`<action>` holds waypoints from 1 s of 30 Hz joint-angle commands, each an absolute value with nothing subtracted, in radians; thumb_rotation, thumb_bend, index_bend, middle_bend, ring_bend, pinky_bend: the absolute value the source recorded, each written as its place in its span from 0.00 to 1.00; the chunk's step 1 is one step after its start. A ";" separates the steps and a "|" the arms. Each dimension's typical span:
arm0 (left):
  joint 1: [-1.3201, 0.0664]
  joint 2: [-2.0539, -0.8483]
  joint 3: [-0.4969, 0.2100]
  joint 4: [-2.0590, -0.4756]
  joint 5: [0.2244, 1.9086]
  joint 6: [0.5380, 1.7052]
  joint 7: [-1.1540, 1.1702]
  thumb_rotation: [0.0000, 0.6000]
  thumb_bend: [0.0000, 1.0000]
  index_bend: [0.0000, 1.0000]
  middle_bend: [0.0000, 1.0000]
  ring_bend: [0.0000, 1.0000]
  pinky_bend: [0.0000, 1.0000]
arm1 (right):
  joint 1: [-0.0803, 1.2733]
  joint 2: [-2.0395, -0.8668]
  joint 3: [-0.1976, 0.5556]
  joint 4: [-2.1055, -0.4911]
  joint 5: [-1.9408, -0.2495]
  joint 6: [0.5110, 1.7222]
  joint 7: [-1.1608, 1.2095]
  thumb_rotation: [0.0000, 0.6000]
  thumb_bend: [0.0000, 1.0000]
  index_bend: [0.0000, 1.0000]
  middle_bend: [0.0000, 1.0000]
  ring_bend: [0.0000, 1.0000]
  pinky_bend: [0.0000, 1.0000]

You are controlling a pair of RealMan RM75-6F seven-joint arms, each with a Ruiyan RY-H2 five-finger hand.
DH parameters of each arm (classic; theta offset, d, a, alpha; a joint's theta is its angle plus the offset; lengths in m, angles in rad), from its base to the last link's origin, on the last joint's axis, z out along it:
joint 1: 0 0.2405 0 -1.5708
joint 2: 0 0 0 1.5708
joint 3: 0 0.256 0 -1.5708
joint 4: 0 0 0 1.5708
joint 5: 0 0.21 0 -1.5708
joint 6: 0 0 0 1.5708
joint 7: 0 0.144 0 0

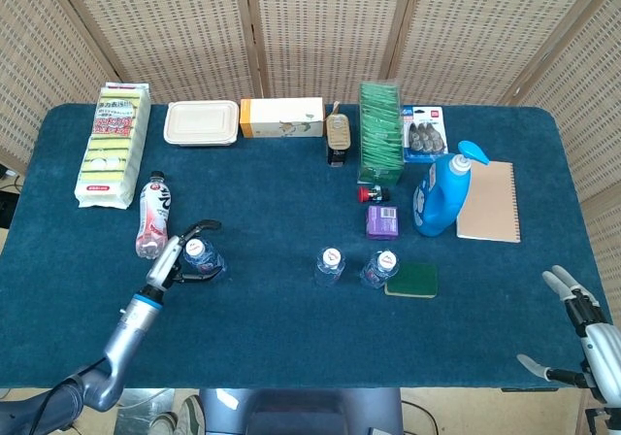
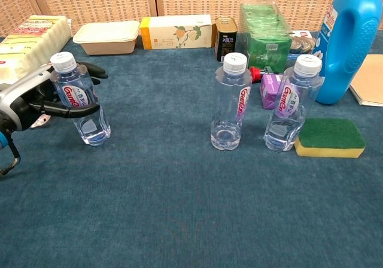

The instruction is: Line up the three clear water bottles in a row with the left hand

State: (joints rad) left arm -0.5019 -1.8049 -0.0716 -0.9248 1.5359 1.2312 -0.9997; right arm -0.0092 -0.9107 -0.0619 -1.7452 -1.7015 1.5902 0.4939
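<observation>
Three clear water bottles stand upright on the blue table. The left bottle (image 1: 204, 257) (image 2: 82, 100) stands apart; the middle bottle (image 1: 330, 265) (image 2: 231, 103) and the right bottle (image 1: 379, 268) (image 2: 291, 103) are close together. My left hand (image 1: 179, 258) (image 2: 30, 100) reaches around the left bottle, thumb across its front and fingers spread behind it, gripping it. My right hand (image 1: 580, 343) hangs off the table's right front corner, fingers apart and empty.
A green-and-yellow sponge (image 2: 330, 137) lies beside the right bottle. A pink drink bottle (image 1: 152, 216) lies just left of my left hand. A blue detergent jug (image 1: 441, 194), a purple box (image 1: 382, 221), a notebook and boxes line the back.
</observation>
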 commanded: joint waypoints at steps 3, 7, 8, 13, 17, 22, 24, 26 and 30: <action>-0.500 -1.803 -0.084 -0.948 1.522 1.238 -0.968 1.00 0.24 0.56 0.40 0.31 0.47 | -0.009 -0.911 -0.063 -1.744 -1.702 1.591 0.496 1.00 0.00 0.01 0.00 0.00 0.00; -0.498 -1.796 -0.092 -0.970 1.518 1.249 -0.948 1.00 0.24 0.58 0.43 0.33 0.48 | -0.008 -0.911 -0.064 -1.745 -1.704 1.590 0.494 1.00 0.00 0.01 0.00 0.00 0.00; -0.499 -1.793 -0.093 -0.978 1.519 1.252 -0.941 1.00 0.24 0.58 0.43 0.33 0.48 | -0.008 -0.911 -0.064 -1.746 -1.705 1.589 0.493 1.00 0.00 0.01 0.00 0.00 0.00; -0.513 -1.777 -0.103 -1.030 1.526 1.258 -0.914 1.00 0.24 0.58 0.43 0.33 0.48 | -0.008 -0.911 -0.065 -1.748 -1.707 1.590 0.490 1.00 0.00 0.01 0.00 0.00 0.00; -0.553 -1.768 -0.122 -1.096 1.543 1.249 -0.857 1.00 0.24 0.58 0.43 0.33 0.48 | -0.007 -0.911 -0.067 -1.749 -1.710 1.588 0.487 1.00 0.00 0.01 0.00 0.00 0.00; -0.622 -1.788 -0.166 -1.181 1.527 1.189 -0.751 1.00 0.24 0.58 0.43 0.33 0.48 | -0.006 -0.911 -0.066 -1.749 -1.705 1.586 0.487 1.00 0.00 0.01 0.00 0.00 0.00; -0.646 -1.804 -0.180 -1.205 1.514 1.162 -0.705 1.00 0.24 0.58 0.43 0.33 0.48 | -0.006 -0.911 -0.064 -1.747 -1.700 1.585 0.490 1.00 0.00 0.01 0.00 0.00 0.00; -0.664 -1.821 -0.189 -1.219 1.500 1.141 -0.666 1.00 0.24 0.58 0.43 0.33 0.48 | -0.005 -0.910 -0.063 -1.745 -1.695 1.584 0.496 1.00 0.00 0.01 0.00 0.00 0.00; -0.681 -1.849 -0.191 -1.216 1.481 1.119 -0.605 1.00 0.24 0.58 0.43 0.33 0.48 | -0.003 -0.909 -0.061 -1.737 -1.690 1.582 0.509 1.00 0.00 0.01 0.00 0.00 0.00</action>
State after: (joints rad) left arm -0.6684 -1.8329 -0.1859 -1.2127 1.4930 1.1320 -0.6268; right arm -0.0038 -0.9091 -0.0615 -1.7385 -1.6904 1.5826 0.5076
